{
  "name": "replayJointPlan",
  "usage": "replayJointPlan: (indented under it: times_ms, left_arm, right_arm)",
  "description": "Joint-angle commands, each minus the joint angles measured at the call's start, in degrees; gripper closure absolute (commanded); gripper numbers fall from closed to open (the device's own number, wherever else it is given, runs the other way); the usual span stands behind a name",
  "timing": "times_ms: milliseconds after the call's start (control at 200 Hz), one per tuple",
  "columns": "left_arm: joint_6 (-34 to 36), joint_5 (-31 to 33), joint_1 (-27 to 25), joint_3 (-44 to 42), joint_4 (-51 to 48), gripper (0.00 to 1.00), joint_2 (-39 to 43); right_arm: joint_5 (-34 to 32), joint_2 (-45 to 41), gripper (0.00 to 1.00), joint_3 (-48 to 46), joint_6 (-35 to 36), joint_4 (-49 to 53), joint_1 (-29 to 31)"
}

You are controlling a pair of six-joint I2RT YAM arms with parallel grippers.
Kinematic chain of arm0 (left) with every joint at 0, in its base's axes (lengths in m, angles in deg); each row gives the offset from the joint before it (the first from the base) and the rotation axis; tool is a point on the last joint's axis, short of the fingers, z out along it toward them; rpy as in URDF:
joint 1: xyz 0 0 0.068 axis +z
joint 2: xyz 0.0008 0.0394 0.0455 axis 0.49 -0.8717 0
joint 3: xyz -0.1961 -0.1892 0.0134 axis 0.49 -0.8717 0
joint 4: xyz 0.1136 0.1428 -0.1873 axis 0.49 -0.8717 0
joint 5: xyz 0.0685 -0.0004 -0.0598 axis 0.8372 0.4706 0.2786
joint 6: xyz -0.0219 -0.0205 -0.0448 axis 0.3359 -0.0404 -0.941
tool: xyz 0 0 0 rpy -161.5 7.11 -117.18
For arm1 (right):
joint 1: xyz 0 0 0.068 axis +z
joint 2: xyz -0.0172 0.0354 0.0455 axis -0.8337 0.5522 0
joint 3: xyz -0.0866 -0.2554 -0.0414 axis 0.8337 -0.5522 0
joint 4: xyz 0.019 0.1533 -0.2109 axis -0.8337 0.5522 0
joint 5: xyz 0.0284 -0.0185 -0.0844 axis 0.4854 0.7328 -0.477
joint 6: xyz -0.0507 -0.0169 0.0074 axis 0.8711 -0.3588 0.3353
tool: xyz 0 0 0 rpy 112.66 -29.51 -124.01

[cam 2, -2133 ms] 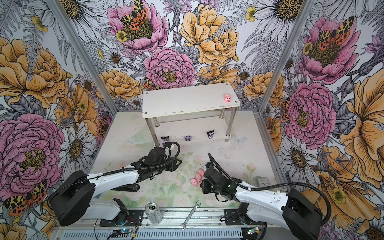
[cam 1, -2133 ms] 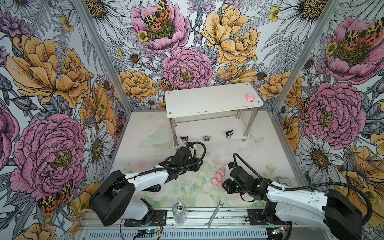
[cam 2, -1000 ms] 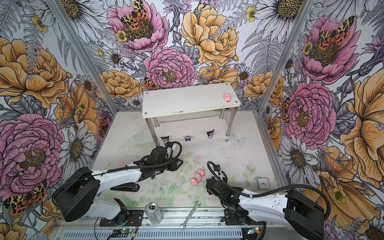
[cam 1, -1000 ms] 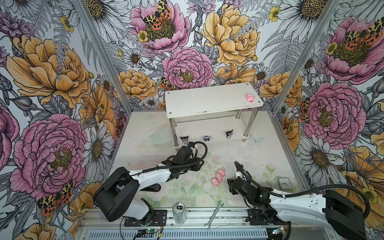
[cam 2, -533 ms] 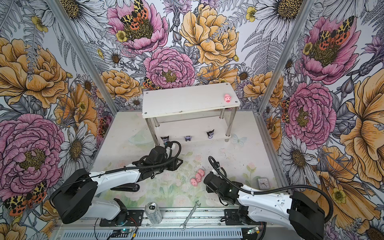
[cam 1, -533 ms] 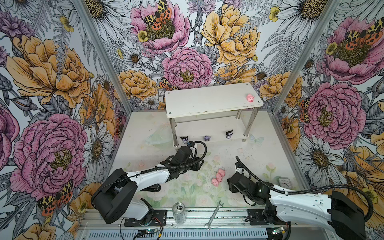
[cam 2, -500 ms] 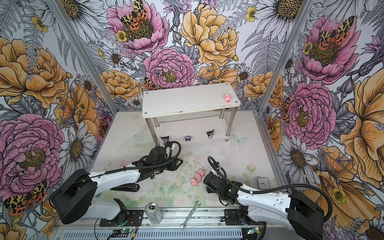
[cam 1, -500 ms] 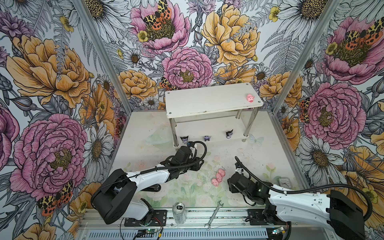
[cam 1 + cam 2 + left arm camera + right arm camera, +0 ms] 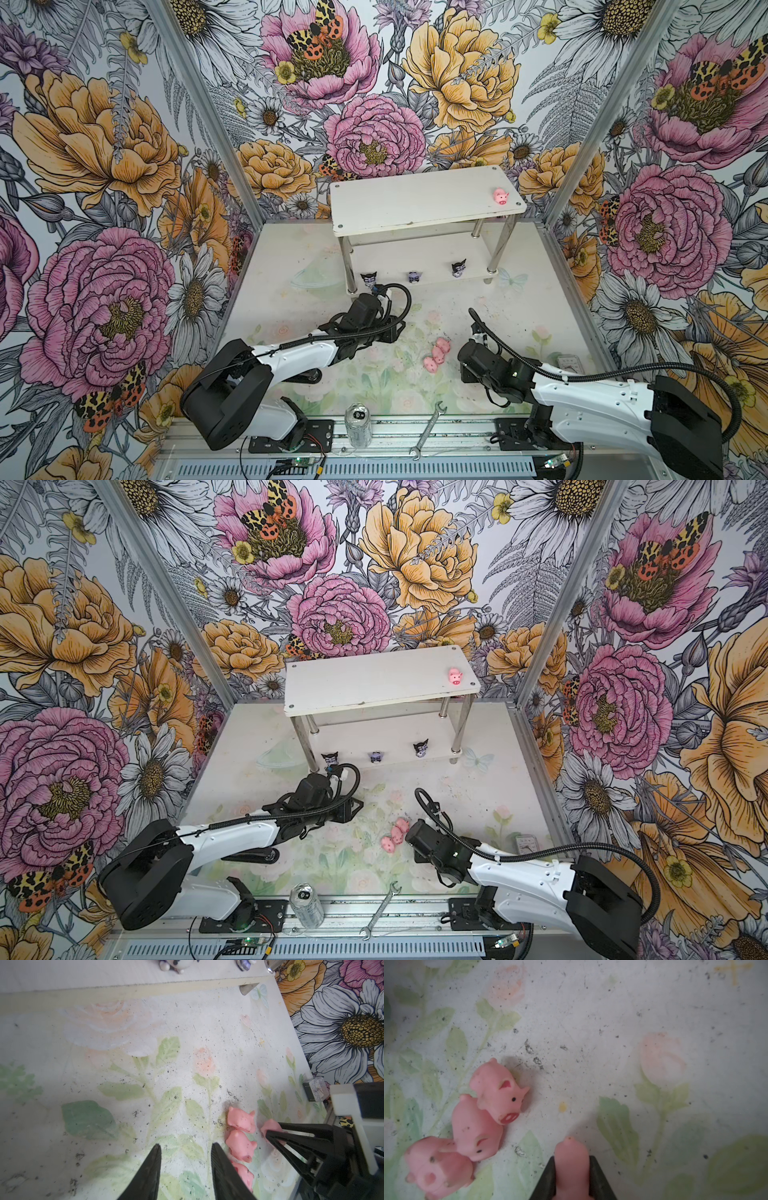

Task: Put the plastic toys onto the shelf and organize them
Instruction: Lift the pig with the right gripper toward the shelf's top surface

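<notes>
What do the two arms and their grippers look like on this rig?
The left arm and right arm have white shells with black joints; a black ribbed cable loops along each. The left gripper and right gripper have slim black fingers tapering to points.

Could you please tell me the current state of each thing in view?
left gripper: open, empty.
right gripper: shut on held pig.
three loose pigs: clustered on table.
fifth pig: on shelf top.
three figurines: upright on lower tier.
can: upright.
wrench: lying flat.
</notes>
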Motion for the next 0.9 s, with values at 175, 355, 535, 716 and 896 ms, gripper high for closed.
replayJointPlan:
  times_ms: [175, 355, 535, 716, 896]
  left_arm:
    - [1.5, -1.0, 1.3, -0.6, 1.3, 0.58, 1.5]
    - [1.4, -0.7, 1.5, -1.5, 1.5, 0.58, 2.7]
    - [1.3, -0.8, 1.7, -1.8, 1.4, 0.58, 3.3]
    - [1.2, -0.3, 1.7, -2.0, 0.8, 0.58, 4.0]
    - [1.2, -0.1, 2.2, -1.9, 0.3, 0.58, 3.2]
  right_arm:
    - [-3.4, -1.3, 0.83, 27.2, 16.3, 26.2, -4.0]
    - [-8.4, 5.3, 0.84, 54.2, 28.3, 39.6, -8.6]
    - [-6.0, 15.8, 0.82, 77.9, 39.6, 41.6, -14.4]
    - [1.4, 28.0, 0.82, 95.2, 43.6, 42.2, -20.7]
    - [4.5, 37.3, 0.82, 106.5, 44.8, 43.0, -23.7]
